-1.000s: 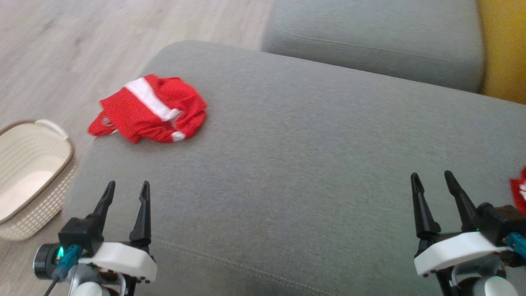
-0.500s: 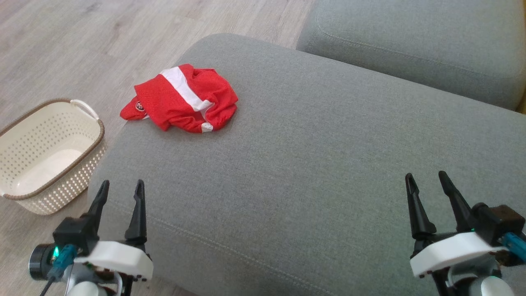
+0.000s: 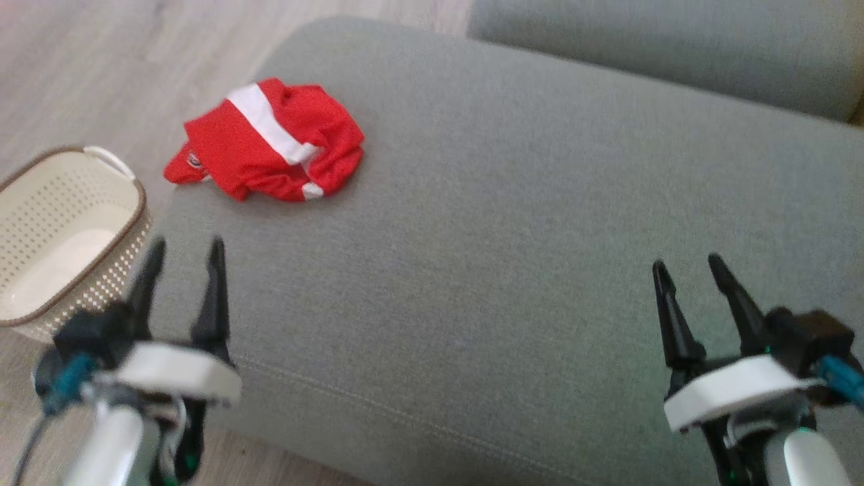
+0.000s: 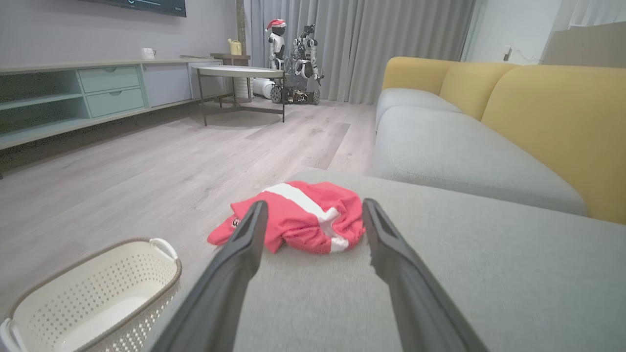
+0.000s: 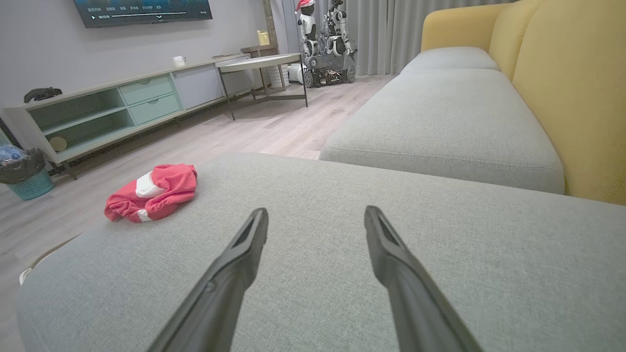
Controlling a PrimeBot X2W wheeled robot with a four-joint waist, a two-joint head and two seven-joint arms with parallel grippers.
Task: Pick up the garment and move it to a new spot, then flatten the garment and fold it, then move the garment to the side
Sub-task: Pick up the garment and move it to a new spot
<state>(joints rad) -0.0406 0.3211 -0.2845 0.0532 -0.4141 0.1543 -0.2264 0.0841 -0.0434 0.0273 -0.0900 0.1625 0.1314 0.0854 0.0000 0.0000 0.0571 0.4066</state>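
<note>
Red jersey with white stripe (image 3: 266,142) lies crumpled at the far-left corner of the grey ottoman cushion (image 3: 513,236), one edge overhanging toward the cream basket (image 3: 61,250). Left gripper (image 3: 182,246), fingers apart and empty, sits almost straight below it and nearer; right gripper (image 3: 685,266), also spread and empty, is well apart.

Matt woven sofa (image 3: 513,223), mesh-cloth garment (image 3: 270,145), perforated plastic basket (image 3: 61,229).

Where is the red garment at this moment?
In the head view the red garment lies crumpled at upper left, near the left edge of the cushion, close to the basket on the floor, ahead of the left gripper.
</note>
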